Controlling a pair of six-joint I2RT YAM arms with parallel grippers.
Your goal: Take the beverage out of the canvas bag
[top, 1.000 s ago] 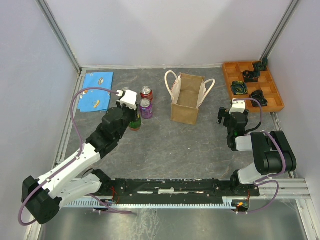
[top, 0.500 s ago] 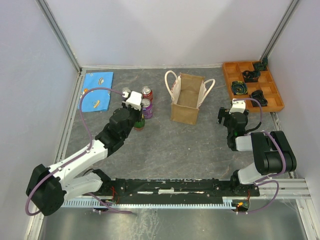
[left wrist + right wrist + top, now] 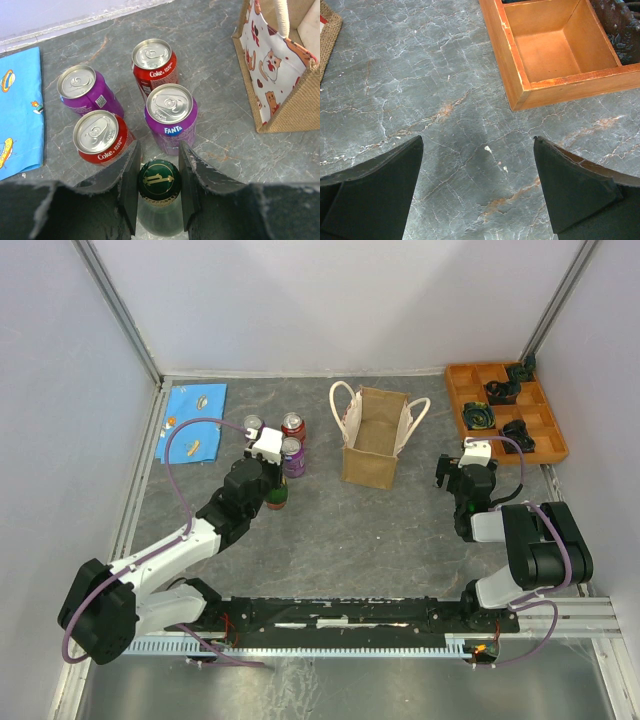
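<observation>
Green beverage bottle [image 3: 159, 182], capped in dark green with a gold emblem, stands on the tabletop [image 3: 330, 530] outside the canvas bag, well to its left. The left gripper [image 3: 158, 165] is clamped on its neck, one finger against each side of the cap.

Just beyond the bottle is a cluster of four upright cans. The near red can [image 3: 101, 138] on the left reads "Coke", with smaller print too fine to read. Beside it on the right is a purple can [image 3: 171, 116] lettered "FANTA". Behind these are a second purple can [image 3: 85, 90], whose label cannot be read, and a far red can [image 3: 153, 62], also marked "Coke". A blue cloth [image 3: 17, 110] with small printed figures lies flat to the far left.

The right gripper [image 3: 477, 142] hangs over bare tabletop with its fingers wide apart.

Farther back, the canvas bag [image 3: 372, 445] stands upright with its mouth open. Its side panel is printed with cats, and its white rope handles [image 3: 342, 410] droop outward. At the far right corner is an orange tray [image 3: 545, 435] with dark objects in four compartments. I cannot tell what they are.
</observation>
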